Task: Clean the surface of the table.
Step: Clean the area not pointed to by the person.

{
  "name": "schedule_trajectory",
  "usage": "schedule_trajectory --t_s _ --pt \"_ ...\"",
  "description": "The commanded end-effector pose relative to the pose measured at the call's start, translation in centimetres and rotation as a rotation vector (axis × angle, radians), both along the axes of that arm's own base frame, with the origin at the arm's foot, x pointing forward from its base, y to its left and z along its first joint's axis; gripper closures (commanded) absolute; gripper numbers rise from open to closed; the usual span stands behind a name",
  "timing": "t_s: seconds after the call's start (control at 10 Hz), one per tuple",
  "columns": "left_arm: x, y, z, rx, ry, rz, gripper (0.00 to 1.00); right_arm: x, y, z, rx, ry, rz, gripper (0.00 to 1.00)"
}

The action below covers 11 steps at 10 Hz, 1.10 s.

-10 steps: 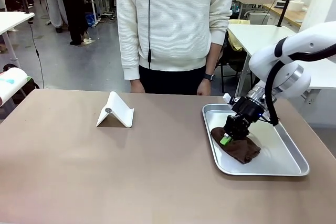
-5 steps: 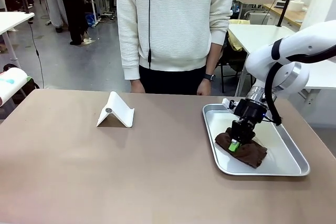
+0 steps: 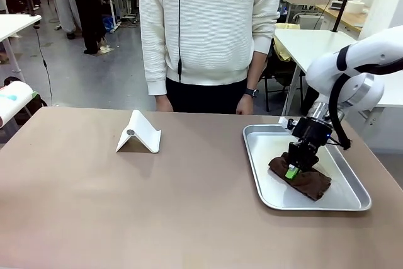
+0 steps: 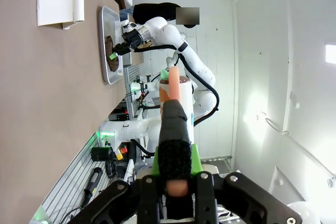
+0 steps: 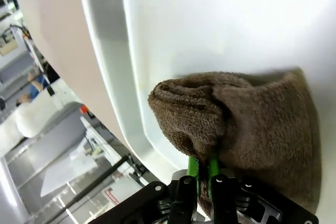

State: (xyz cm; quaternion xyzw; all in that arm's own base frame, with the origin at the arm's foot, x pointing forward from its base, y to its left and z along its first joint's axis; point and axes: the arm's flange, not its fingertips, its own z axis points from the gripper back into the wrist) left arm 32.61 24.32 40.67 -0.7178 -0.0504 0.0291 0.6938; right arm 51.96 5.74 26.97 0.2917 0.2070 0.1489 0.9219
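Observation:
The table [image 3: 94, 200] has a plain greyish-brown top and also shows in the left wrist view as the table [image 4: 37, 108]. At its right end lies a silver tray [image 3: 340, 168] with a brown cloth [image 3: 312, 184] in it. My right gripper [image 3: 291, 172] points down into the tray, shut on a raised fold of that cloth. Up close in the right wrist view, the green fingertips of the right gripper [image 5: 202, 162] pinch the cloth [image 5: 262, 119] over the tray floor [image 5: 210, 19]. My left gripper [image 4: 172, 77] is shut, off the table, with the black handle of a white roller between its fingers.
A white folded stand [image 3: 138, 133] sits left of centre near the far edge. A person in a white sweater [image 3: 208, 29] stands at the far side, hands hanging below the table edge. The tray rim [image 5: 105, 51] stands between the cloth and the tabletop.
My right gripper has dragged the brown cloth across the tray floor, from the tray's left part towards its middle and right.

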Motion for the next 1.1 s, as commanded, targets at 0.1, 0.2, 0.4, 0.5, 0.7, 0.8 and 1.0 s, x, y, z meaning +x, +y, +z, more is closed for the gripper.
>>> schedule_trajectory --t_s 0.1,0.2,0.4,0.5,0.7,0.8,1.0 --pt "-0.1 0.3 0.6 -0.022 -0.004 0.009 0.78 0.4 -1.8 -1.2 0.001 -0.209 -0.222 0.93" --pt "-0.1 0.3 0.6 -0.022 -0.004 0.009 0.78 0.7 -2.1 -0.8 0.036 -0.256 -0.288 0.93" --pt "-0.1 0.3 0.6 -0.022 -0.004 0.009 0.78 1.1 -3.0 -0.4 0.094 -0.32 -0.417 0.93" --pt "-0.1 0.3 0.6 -0.022 -0.004 0.009 0.78 1.1 -3.4 -0.1 0.17 -0.313 -0.46 0.93" --pt "-0.1 0.3 0.6 -0.022 -0.004 0.009 0.78 0.6 -4.6 1.2 0.371 -0.244 -0.54 0.93" --pt "-0.1 0.3 0.6 -0.022 -0.004 0.009 0.78 0.3 -5.2 2.2 0.458 -0.226 -0.572 0.93" --pt "-0.1 0.3 0.6 -0.022 -0.004 0.009 0.78 -0.6 -6.4 4.0 0.649 -0.149 -0.611 0.93"
